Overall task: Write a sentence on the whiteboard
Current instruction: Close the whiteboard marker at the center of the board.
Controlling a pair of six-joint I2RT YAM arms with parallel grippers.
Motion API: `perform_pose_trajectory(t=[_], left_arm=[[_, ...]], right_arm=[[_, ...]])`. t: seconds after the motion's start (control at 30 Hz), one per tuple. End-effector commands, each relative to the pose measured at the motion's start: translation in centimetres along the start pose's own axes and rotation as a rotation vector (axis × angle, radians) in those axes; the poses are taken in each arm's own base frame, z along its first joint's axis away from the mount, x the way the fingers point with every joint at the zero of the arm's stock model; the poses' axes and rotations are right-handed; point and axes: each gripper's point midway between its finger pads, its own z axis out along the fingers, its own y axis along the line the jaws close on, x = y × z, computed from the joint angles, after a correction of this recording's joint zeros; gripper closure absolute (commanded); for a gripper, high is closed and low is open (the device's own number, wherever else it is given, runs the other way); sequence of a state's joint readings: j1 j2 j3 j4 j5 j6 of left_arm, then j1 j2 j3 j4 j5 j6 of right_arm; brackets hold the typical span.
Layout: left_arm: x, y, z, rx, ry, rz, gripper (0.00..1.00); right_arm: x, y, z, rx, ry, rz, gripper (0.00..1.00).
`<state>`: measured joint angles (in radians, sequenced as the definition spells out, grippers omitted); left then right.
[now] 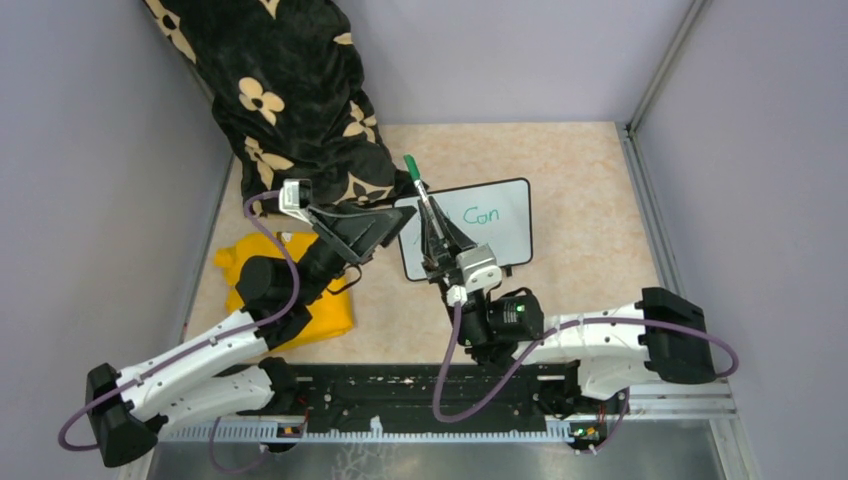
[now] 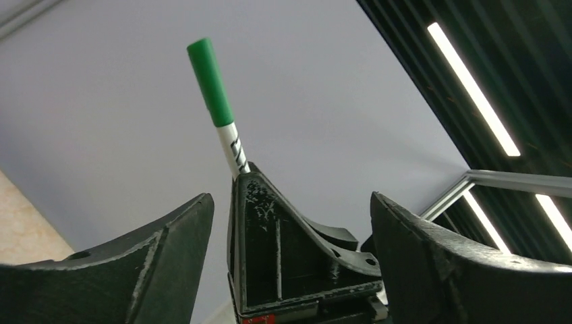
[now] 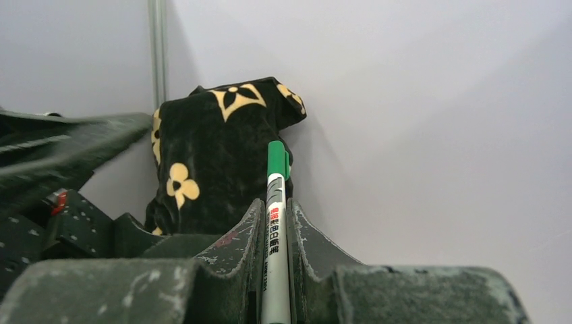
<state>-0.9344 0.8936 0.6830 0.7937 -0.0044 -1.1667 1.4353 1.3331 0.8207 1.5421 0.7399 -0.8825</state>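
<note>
Top external view: the whiteboard [image 1: 500,242] sits near the middle of the table [image 1: 590,190], turned slightly askew to the table's edges. On it the sentence [image 1: 487,213] is in green, but only "Con" can be read; the rest lies under the right gripper [image 1: 428,210]. That gripper reaches over the board's left part and is clamped on a green-capped marker [image 1: 412,170], whose cap points toward the back wall. The left gripper [image 1: 400,222] comes in from the left, its tips just at the board's left edge and close beside the right gripper, so that side is crowded.

Bare tabletop runs from the board's right edge to the rail along the right wall, and a strip stays free between the board and the back wall. A black flowered cloth [image 1: 290,90] fills the back left corner and drapes down onto the table close behind the left gripper. A yellow cloth [image 1: 325,320] lies under the left arm, near the left wall.

Only the left wrist view shows the left fingers [image 2: 168,250] spread wide with nothing between them, the right gripper and marker standing just beyond. Right wrist view alone shows printed lettering on the marker barrel, pinched upright between the two fingers [image 3: 236,253].
</note>
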Motion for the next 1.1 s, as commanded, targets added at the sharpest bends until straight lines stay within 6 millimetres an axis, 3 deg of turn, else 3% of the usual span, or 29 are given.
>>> perform_pose_trajectory(t=[0.0, 0.2, 0.43, 0.6, 0.87, 1.07], left_arm=[[-2.7, -1.7, -0.6, 0.009, -0.105, 0.148, 0.06], [-4.4, -2.1, 0.4, -0.06, -0.117, 0.333, 0.05], [-1.8, -2.4, 3.8, -0.062, 0.084, 0.393, 0.06], [-1.3, -0.9, 4.8, -0.102, 0.144, 0.34, 0.1], [-2.0, 0.8, 4.7, -0.1, 0.157, 0.234, 0.23], [-2.7, 0.1, 4.1, -0.039, 0.119, 0.217, 0.3]], right_arm=[[-2.9, -2.0, 0.3, 0.04, -0.057, 0.145, 1.0], [-3.5, -1.0, -0.4, -0.085, -0.034, 0.225, 1.0], [-3.7, -0.7, -0.9, -0.138, -0.019, 0.263, 1.0], [-3.8, -0.9, -1.1, -0.143, -0.014, 0.273, 1.0], [-3.7, -1.4, -1.3, -0.13, -0.015, 0.27, 1.0], [-3.3, -1.5, -1.3, -0.114, -0.011, 0.247, 1.0]])
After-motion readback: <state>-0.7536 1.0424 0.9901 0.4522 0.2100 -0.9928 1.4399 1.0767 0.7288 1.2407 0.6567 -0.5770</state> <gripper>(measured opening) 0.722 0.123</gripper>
